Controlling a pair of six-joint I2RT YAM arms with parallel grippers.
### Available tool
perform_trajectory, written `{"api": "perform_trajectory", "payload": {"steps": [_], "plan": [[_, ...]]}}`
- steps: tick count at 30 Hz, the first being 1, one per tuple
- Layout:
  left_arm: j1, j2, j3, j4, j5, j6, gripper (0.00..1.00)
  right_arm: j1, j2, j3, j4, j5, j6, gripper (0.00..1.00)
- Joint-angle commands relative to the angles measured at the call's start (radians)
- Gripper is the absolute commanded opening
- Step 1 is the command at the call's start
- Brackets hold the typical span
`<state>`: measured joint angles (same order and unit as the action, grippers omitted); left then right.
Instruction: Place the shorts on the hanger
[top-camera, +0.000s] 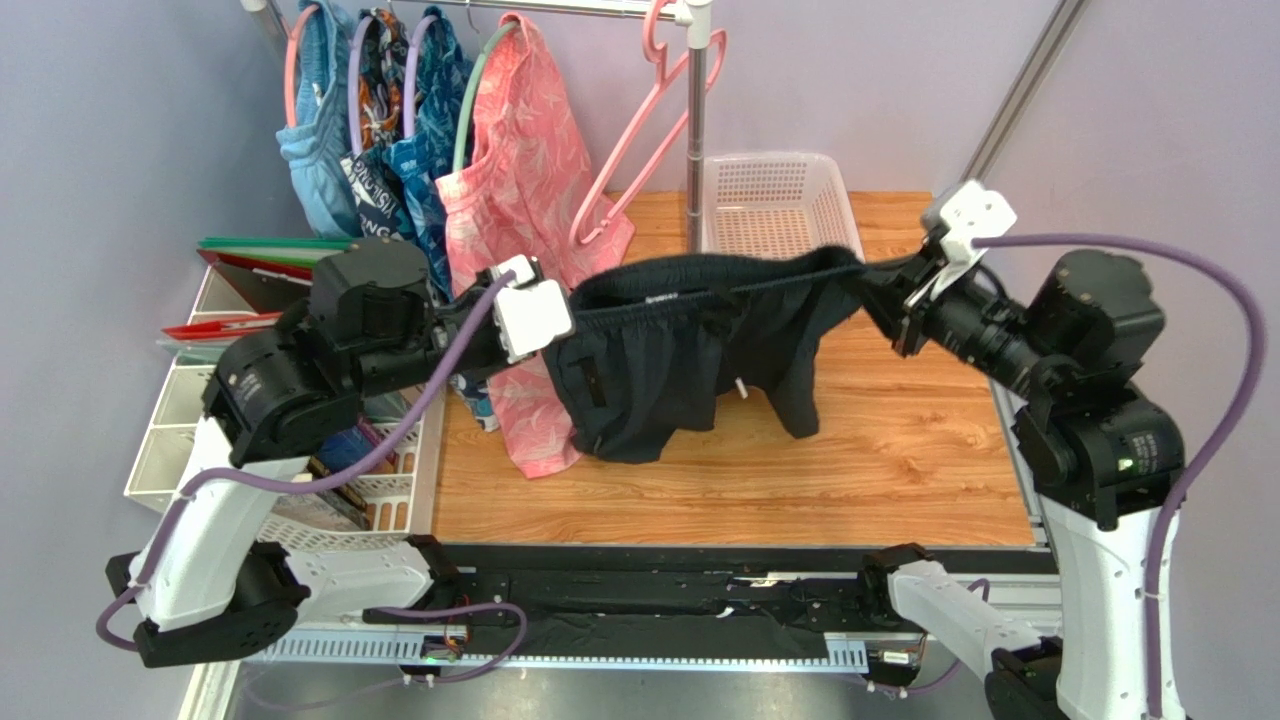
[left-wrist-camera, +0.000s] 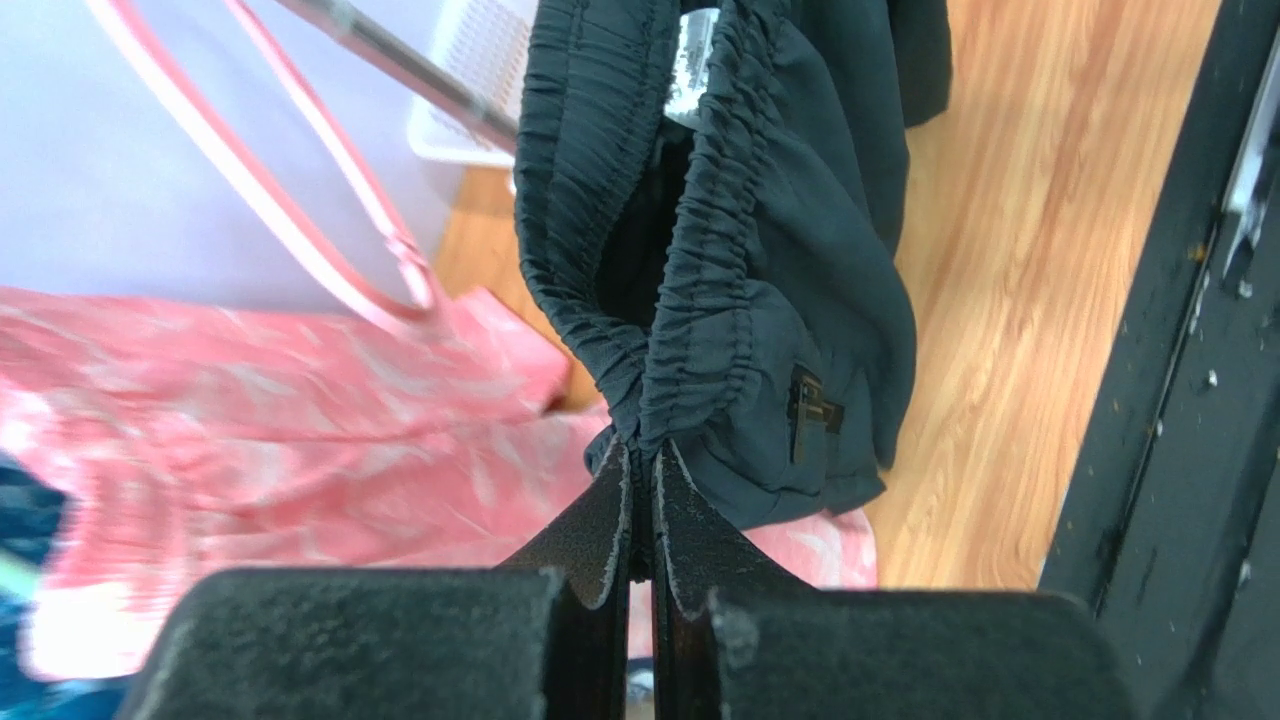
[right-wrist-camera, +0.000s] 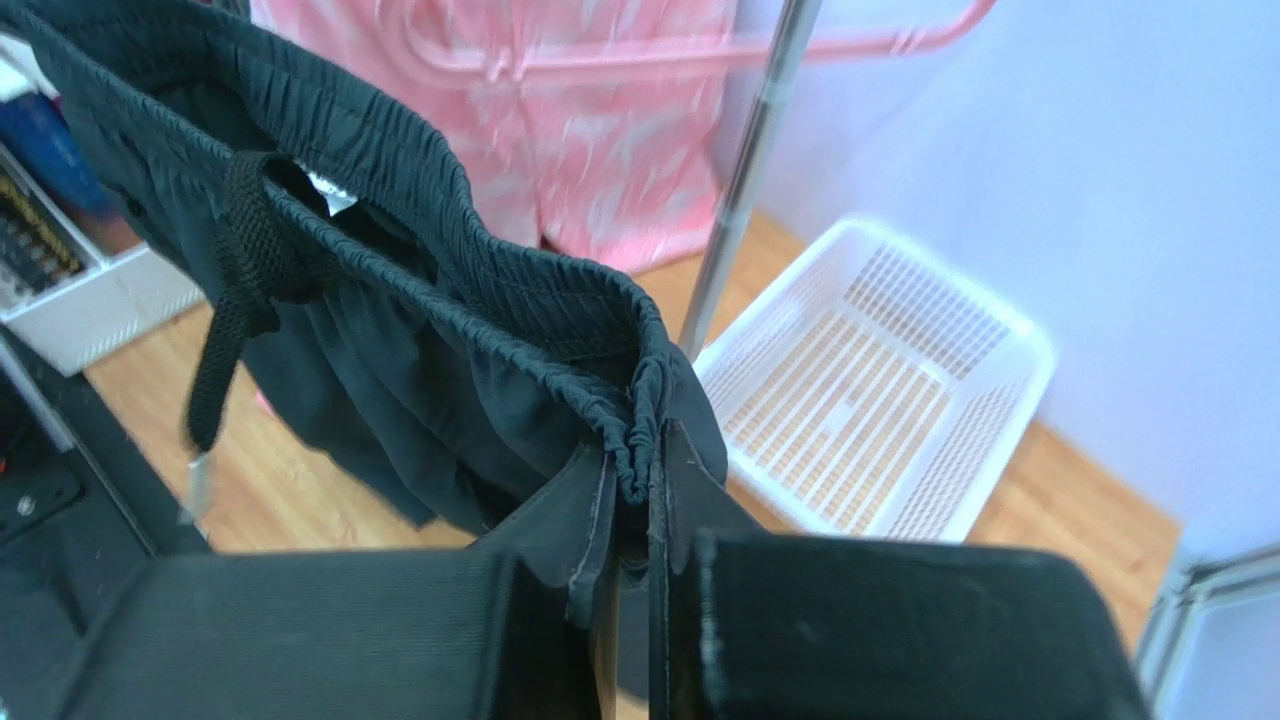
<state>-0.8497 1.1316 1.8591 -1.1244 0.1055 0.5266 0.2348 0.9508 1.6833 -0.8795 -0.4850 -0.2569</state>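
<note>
— Wooden desk (top-camera: 902, 450) underneath; where are the black shorts (top-camera: 676, 360)?
— Stretched above it. Left claw (left-wrist-camera: 642, 462) pinches one waistband end, right claw (right-wrist-camera: 639, 450) the other.
— Pink hanger (right-wrist-camera: 661, 62)?
— Hanging on the rack (right-wrist-camera: 747, 150), beyond both claws.

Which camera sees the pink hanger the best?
The top external view: nearly the whole pink hanger shows, hook and all. The left wrist view catches only a lower corner of the hanger. The right wrist view shows just one bar of it.
</note>
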Motion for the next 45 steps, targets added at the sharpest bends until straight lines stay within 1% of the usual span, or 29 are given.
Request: {"api": "perform_trajectory", "payload": {"steps": [1,3,4,7,9,12,13,14,16,17,19,20,23,25,28,30,31,32,34,35,36,37,38,39,40,41,43,44,45], "plan": [[0.003,-0.021,-0.185,0.046,-0.059,0.021,0.00,0.008,-0.041,-0.195,0.042,0.036,0.001,0.00],[0.012,-0.013,-0.247,0.131,-0.084,0.032,0.00,0.011,-0.041,-0.285,0.086,0.065,-0.001,0.00],[0.038,-0.009,-0.303,0.162,-0.084,0.047,0.00,0.011,-0.034,-0.307,0.129,0.068,-0.007,0.00],[0.142,0.029,-0.357,0.241,0.000,0.061,0.00,0.011,0.017,-0.379,0.188,0.083,-0.047,0.00],[0.172,0.036,-0.383,0.256,0.086,0.072,0.00,0.009,0.031,-0.413,0.191,0.063,-0.094,0.00],[0.167,-0.018,-0.523,0.296,0.180,0.095,0.00,0.015,0.000,-0.548,0.178,0.010,-0.200,0.00],[0.160,-0.033,-0.623,0.316,0.181,0.089,0.00,0.018,-0.033,-0.638,0.194,-0.001,-0.217,0.00],[0.134,-0.042,-0.671,0.333,0.163,0.092,0.00,0.035,-0.053,-0.689,0.195,-0.013,-0.267,0.03],[0.104,-0.039,-0.791,0.360,0.128,0.119,0.00,0.067,-0.095,-0.769,0.230,-0.010,-0.295,0.06],[0.088,-0.038,-0.826,0.398,0.125,0.122,0.00,0.110,-0.102,-0.842,0.244,-0.004,-0.318,0.07],[0.077,-0.027,-0.912,0.439,0.125,0.121,0.00,0.182,-0.103,-0.913,0.298,0.023,-0.344,0.07],[0.064,0.005,-0.934,0.474,0.126,0.119,0.00,0.205,-0.095,-0.975,0.319,0.052,-0.382,0.07],[0.044,0.092,-0.982,0.521,0.134,0.105,0.00,0.280,-0.043,-1.074,0.396,0.106,-0.438,0.06],[0.028,0.129,-1.011,0.546,0.138,0.095,0.00,0.296,-0.018,-1.094,0.425,0.118,-0.449,0.06],[0.014,0.168,-1.041,0.565,0.148,0.110,0.01,0.296,0.012,-1.097,0.401,0.144,-0.479,0.12],[0.011,0.159,-1.048,0.532,0.167,0.127,0.14,0.299,-0.007,-1.085,0.334,0.152,-0.505,0.30],[0.008,0.148,-1.051,0.511,0.190,0.134,0.25,0.299,-0.024,-1.080,0.303,0.151,-0.510,0.36],[0.009,0.113,-1.054,0.473,0.198,0.144,0.31,0.299,-0.071,-1.076,0.237,0.146,-0.516,0.50],[0.009,0.064,-1.037,0.413,0.227,0.151,0.48,0.299,-0.127,-1.057,0.168,0.140,-0.528,0.62],[0.009,0.006,-1.022,0.346,0.237,0.147,0.52,0.299,-0.162,-1.044,0.136,0.143,-0.525,0.73],[0.009,-0.024,-0.968,0.309,0.247,0.129,0.58,0.299,-0.220,-1.030,0.075,0.148,-0.524,0.79],[0.009,-0.077,-0.931,0.269,0.276,0.112,0.72,0.299,-0.251,-0.984,0.048,0.157,-0.498,0.91],[0.009,-0.101,-0.887,0.200,0.289,0.061,0.77,0.299,-0.276,-0.959,0.024,0.169,-0.487,0.96],[0.011,-0.118,-0.783,0.169,0.304,0.038,0.80,0.299,-0.294,-0.933,-0.014,0.171,-0.475,0.99],[0.011,-0.136,-0.726,0.122,0.333,0.015,0.87,0.299,-0.314,-0.868,-0.027,0.172,-0.441,1.00],[0.012,-0.139,-0.618,0.111,0.332,-0.044,0.87,0.299,-0.314,-0.837,-0.042,0.175,-0.411,1.00],[0.017,-0.122,-0.513,0.107,0.283,-0.097,0.88,0.299,-0.267,-0.730,-0.053,0.189,-0.316,1.00],[0.041,-0.110,-0.462,0.113,0.261,-0.155,0.89,0.299,-0.239,-0.691,-0.056,0.212,-0.286,1.00],[0.060,-0.095,-0.360,0.121,0.241,-0.187,0.90,0.298,-0.215,-0.660,-0.058,0.221,-0.259,1.00]]}}
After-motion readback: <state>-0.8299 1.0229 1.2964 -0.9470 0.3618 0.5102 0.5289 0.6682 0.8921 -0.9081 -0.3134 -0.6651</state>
